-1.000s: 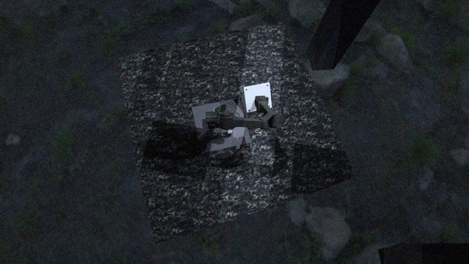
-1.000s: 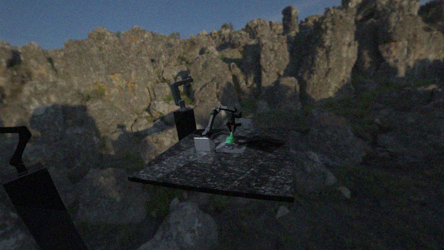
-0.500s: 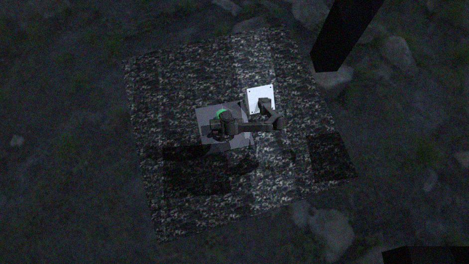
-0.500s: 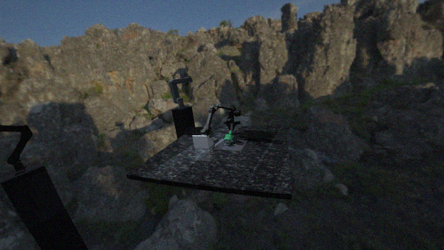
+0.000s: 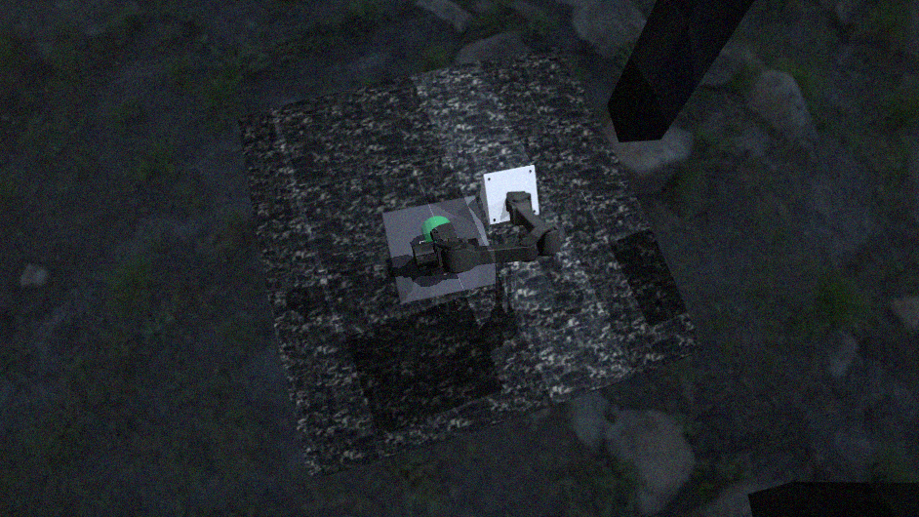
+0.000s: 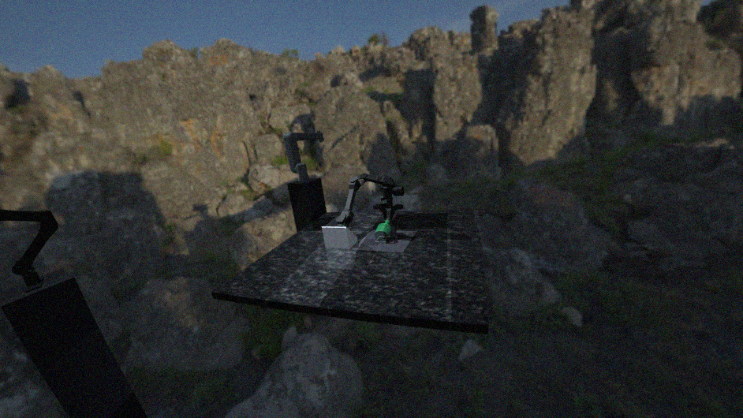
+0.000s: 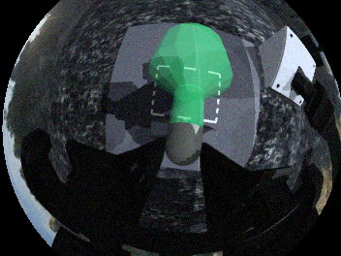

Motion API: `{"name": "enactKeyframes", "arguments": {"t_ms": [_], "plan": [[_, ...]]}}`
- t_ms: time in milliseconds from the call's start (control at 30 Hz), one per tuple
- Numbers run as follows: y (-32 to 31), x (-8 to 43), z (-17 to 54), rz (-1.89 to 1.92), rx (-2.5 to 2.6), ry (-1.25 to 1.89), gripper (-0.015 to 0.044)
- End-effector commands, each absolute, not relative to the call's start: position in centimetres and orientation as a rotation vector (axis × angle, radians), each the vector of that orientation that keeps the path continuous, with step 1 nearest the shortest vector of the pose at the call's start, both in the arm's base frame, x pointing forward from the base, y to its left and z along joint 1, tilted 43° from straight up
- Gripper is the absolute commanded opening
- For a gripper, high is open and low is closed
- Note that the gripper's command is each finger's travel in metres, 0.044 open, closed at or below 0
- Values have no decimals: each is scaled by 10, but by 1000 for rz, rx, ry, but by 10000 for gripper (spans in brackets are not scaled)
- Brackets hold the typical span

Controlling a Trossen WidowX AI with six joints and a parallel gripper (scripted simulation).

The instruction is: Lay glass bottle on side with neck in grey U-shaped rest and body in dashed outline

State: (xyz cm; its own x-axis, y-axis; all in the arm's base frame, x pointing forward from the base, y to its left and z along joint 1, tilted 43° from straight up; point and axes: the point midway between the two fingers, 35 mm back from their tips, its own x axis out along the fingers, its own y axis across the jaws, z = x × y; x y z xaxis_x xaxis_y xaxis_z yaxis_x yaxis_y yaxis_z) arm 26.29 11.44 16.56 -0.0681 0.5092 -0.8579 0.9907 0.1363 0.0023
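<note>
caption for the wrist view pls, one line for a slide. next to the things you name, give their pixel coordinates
Wrist view: the gripper (image 7: pixel 184 145) grips the green bottle (image 7: pixel 191 55) by its neck end, above a dashed outline (image 7: pixel 219 97)

No readable lettering, numbers, brand or sign appeared on the green bottle (image 5: pixel 434 225) (image 6: pixel 383 229) (image 7: pixel 191 55), the grey mat (image 5: pixel 411 221) (image 6: pixel 397 247) (image 7: pixel 123 63) beneath it or the speckled slab (image 5: pixel 552 334) (image 6: pixel 352 285) (image 7: pixel 278 121) under both. The white block (image 5: pixel 507 186) (image 6: pixel 337 236) (image 7: pixel 293 55) at the arm's foot bore no legible label, and the wrist view showed only unlettered white dashes (image 7: pixel 190 69) on the mat
</note>
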Motion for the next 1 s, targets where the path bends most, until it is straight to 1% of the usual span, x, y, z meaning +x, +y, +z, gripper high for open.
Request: {"name": "enactKeyframes", "arguments": {"t_ms": [0, 967], "plan": [[120, 261, 164, -831, 1468, 1681, 128], [138, 259, 161, -815, 1460, 1682, 128]]}}
